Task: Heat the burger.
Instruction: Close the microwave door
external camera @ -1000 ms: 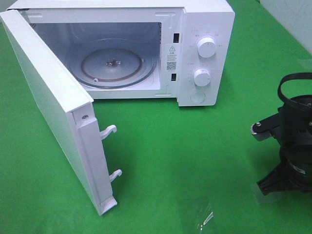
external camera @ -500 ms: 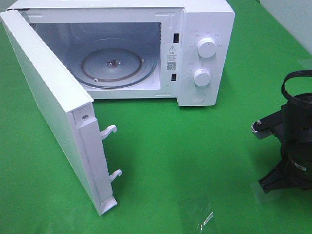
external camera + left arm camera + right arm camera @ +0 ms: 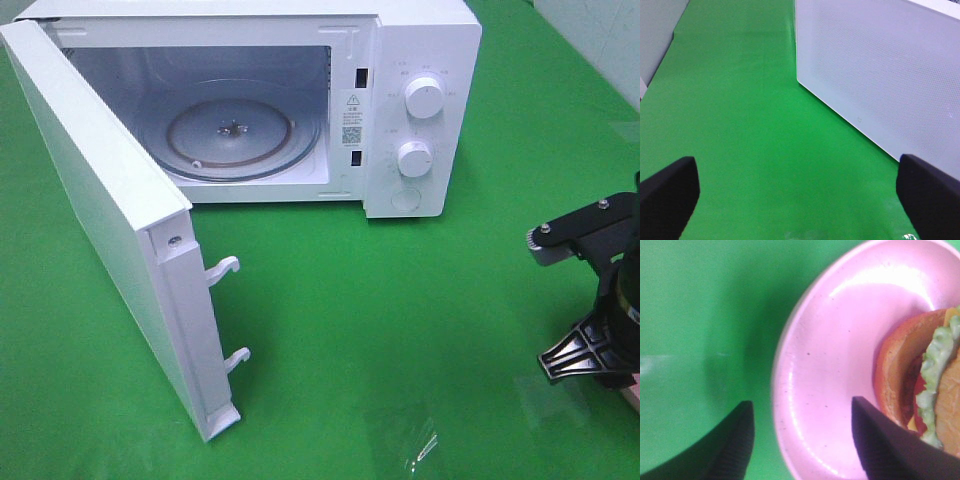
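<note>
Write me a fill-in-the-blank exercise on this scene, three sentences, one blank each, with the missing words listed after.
1. The microwave stands with its door swung ____.
2. Seen from the right wrist, the burger lies on a plate whose colour is ____.
3. The glass turntable inside the microwave has ____ on it.

Missing words: open; pink; nothing

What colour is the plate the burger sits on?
Pink, glossy and plain. The plate under the burger shows best in the right wrist view.
</note>
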`<state>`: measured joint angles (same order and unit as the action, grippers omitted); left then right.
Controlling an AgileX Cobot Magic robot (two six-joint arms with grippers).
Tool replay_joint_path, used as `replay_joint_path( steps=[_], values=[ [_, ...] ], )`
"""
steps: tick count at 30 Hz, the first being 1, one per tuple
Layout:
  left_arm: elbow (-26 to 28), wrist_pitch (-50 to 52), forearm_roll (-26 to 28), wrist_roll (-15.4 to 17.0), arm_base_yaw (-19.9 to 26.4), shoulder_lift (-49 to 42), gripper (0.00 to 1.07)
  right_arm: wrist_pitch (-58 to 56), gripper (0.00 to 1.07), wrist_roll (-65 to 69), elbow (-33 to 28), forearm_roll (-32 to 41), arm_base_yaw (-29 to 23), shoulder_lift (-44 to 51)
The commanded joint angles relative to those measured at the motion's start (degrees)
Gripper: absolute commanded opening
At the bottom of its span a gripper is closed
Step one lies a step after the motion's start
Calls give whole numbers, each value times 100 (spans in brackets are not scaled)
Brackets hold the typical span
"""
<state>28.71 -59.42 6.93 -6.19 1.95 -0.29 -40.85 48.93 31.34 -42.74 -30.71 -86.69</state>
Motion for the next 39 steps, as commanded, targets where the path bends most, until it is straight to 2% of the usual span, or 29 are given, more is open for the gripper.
replay_joint_path(
  steps=[1, 2, 3, 5, 8, 9, 10, 11, 15, 22, 39],
  values=[
    [-17, 34, 11, 6, 0, -109, 100, 183, 67, -418, 17, 292, 11, 367],
    [-17, 34, 11, 6, 0, -109, 100, 378, 69, -837, 17, 584, 11, 699],
    [-17, 34, 11, 6, 0, -109, 100, 378, 69, -837, 17, 584, 11, 699],
    [-17, 34, 11, 6, 0, -109, 100, 785, 75, -1788, 17, 1444, 11, 1266],
    [-17, 34, 11, 6, 0, -109, 100, 825, 76, -2011, 17, 1639, 11, 1375],
    [-17, 34, 11, 6, 0, -109, 100, 865, 77, -2510, 17, 2028, 11, 1599],
    [-17, 34, 11, 6, 0, -109, 100, 865, 77, -2510, 17, 2028, 11, 1599],
    [-17, 34, 11, 6, 0, -109, 100, 859, 77, -3008, 17, 2464, 11, 1793],
    [-17, 34, 11, 6, 0, -109, 100, 773, 76, -3507, 17, 3025, 11, 2103],
    [-17, 34, 11, 6, 0, -109, 100, 453, 76, -3718, 17, 3168, 11, 2561],
    [-17, 34, 11, 6, 0, -109, 100, -922, 76, -3787, 17, 3220, 11, 4635]
  ],
)
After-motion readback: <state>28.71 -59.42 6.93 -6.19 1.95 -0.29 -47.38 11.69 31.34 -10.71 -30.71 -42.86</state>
